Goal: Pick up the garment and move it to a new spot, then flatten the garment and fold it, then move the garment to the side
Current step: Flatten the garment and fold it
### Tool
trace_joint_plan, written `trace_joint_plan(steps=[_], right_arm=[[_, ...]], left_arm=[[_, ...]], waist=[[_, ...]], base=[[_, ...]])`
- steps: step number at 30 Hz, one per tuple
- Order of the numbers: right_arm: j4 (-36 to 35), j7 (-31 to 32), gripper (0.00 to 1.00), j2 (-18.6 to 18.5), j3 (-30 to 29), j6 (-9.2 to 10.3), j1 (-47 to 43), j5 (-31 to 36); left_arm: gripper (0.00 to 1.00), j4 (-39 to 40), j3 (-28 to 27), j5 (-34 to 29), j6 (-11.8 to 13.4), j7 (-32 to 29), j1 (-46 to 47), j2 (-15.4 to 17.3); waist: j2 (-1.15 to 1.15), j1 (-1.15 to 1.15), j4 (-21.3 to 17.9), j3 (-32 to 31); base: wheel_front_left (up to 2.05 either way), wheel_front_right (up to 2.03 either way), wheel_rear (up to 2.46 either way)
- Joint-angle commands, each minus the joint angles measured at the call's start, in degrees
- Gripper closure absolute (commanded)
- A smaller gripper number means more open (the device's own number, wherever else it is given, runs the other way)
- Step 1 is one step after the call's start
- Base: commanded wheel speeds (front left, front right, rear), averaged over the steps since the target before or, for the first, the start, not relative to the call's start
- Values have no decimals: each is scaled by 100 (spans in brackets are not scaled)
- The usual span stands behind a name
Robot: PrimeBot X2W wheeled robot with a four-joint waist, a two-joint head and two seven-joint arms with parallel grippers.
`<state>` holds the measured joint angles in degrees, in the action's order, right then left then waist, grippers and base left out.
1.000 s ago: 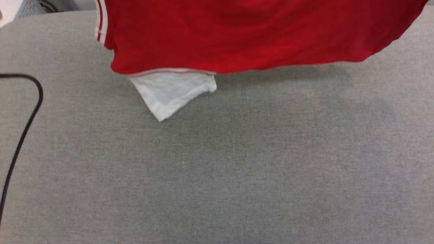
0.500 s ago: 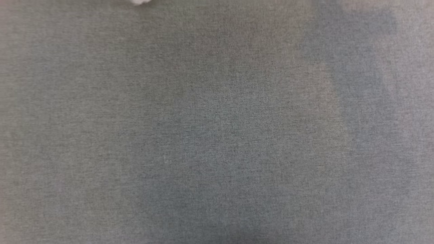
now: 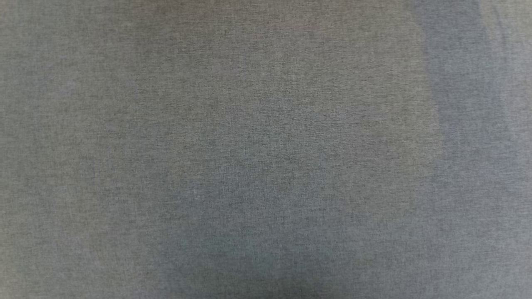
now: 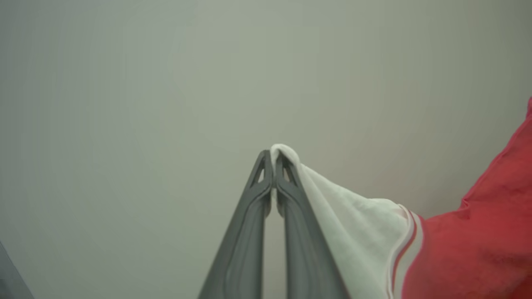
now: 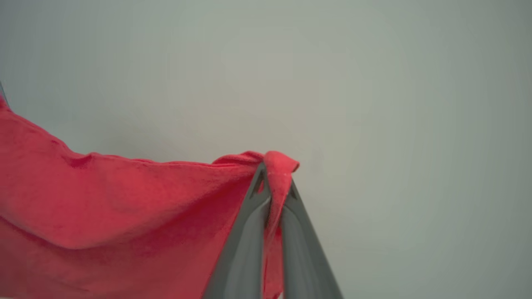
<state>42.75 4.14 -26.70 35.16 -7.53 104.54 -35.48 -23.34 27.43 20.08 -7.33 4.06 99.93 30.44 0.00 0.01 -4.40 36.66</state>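
My left gripper (image 4: 273,160) pinches the garment (image 4: 465,249) by its white sleeve — my right gripper (image 5: 274,176) clamps a red edge (bunched between the tips), above the grey cloth surface (image 3: 266,149).

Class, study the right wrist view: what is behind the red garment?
Behind the garment, pinched in the shut right gripper, a plain, blurred pale grey surface shows above and beside it. Whatever lies directly behind the hanging red cloth is covered.
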Motion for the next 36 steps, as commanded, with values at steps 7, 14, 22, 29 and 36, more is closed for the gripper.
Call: trace_joint_plan(steps=[7, 14, 22, 29, 36], right_arm=[[45, -542, 100, -2, 557, 4, -1171, -719], [-235, -877, 100, -48, 1126, 4, -2359, -1232], [-736, -1031, 100, -430, 1791, 4, -3595, -1576], [-1148, -1039, 100, -777, 2269, 4, -4782, -1810], [-1548, -1081, 100, -1137, 2440, 4, -6032, -1989]], left_arm=[[100, -140, 115, 200, 65, 420, -1222, 140], [100, 137, 63, 473, 300, 802, -2798, 392], [100, 772, -51, 928, 660, 943, -4817, 647], [100, 1286, 31, 1269, 1106, 961, -6760, 730], [100, 1606, 188, 1645, 1303, 994, -8549, 854]], waist=[[0, -1, 54, -322], [0, -1, 74, -781], [0, -1, 188, -1423], [0, -1, 295, -2158], [0, -1, 458, -2781]], base=[[0, 0, 0], [0, 0, 0], [0, 0, 0], [0, 0, 0], [0, 0, 0]])
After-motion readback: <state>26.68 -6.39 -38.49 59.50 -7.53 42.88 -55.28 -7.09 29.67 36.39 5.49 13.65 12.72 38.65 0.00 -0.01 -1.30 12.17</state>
